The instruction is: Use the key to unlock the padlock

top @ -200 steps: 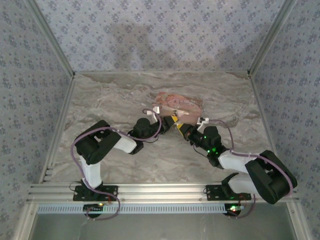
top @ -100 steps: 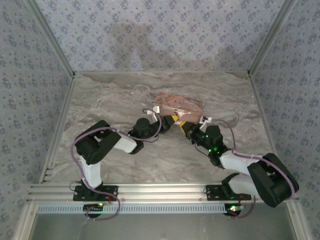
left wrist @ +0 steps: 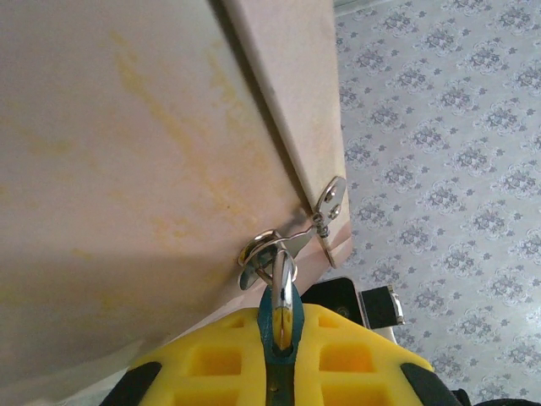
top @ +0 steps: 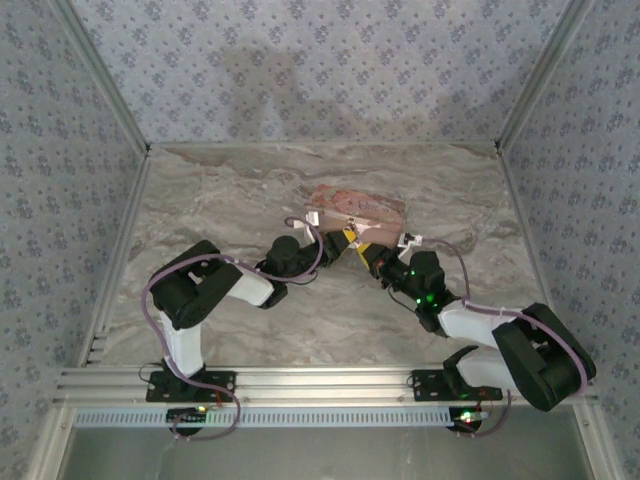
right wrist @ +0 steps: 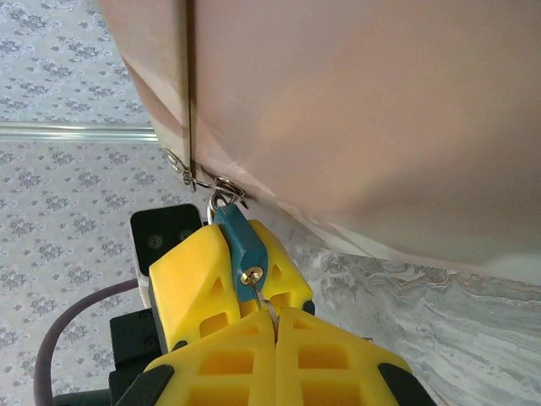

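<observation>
Right at the near face of the pink picture-printed cardboard box (top: 355, 203), on the grey marbled table (top: 230, 190), the small blue-teal squarish padlock (right wrist: 239, 245) is seen hanging from the box's silver metal hasp ring (left wrist: 256, 251), and it is pinched by its body between the yellow pads of the left gripper (left wrist: 279, 330). The right gripper (right wrist: 275, 326) is set nose to nose with it, its yellow fingers pressed together on a thin silvery sliver (right wrist: 265, 298) that is taken to be the key, its tip placed at the round brass keyhole (right wrist: 251, 273). So the fetching, the steadying and the lining-up are judged done, and insertion looks begun; how deep the key is seated cannot be told. The curved steel shackle (left wrist: 284, 283) is shown threaded through the ring and seemingly not yet sprung, so the turn and the release are judged left to do
</observation>
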{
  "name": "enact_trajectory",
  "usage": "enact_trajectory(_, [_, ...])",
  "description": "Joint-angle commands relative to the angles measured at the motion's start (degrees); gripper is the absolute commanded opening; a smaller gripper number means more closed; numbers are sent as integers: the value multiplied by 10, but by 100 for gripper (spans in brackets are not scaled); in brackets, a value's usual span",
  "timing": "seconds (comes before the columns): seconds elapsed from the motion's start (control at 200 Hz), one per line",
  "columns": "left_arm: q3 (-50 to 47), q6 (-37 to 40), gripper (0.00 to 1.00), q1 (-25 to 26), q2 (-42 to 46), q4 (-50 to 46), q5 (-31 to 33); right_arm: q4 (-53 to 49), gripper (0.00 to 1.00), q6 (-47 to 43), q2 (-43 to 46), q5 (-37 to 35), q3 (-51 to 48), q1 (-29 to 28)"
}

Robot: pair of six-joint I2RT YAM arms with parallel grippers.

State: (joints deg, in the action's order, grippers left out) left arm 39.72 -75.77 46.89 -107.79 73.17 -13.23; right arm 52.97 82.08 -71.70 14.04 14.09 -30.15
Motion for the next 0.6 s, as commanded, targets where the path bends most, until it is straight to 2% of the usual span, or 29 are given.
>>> enact_trajectory(0.0, [24,0,0,17,4,44,-42,37,0,0,-7,-11,20,-8])
enact_trajectory(0.125, [23,-1,0,18,3,47,-42,38,0,5,-10,-13,22,-7])
enact_trajectory(0.505, [21,-4,0,17,2,53,-42,146,0,91,-79,-7,22,-9])
enact_trajectory(0.6, [23,-4,0,18,2,53,-43,107,0,63,-76,-2,33,-5])
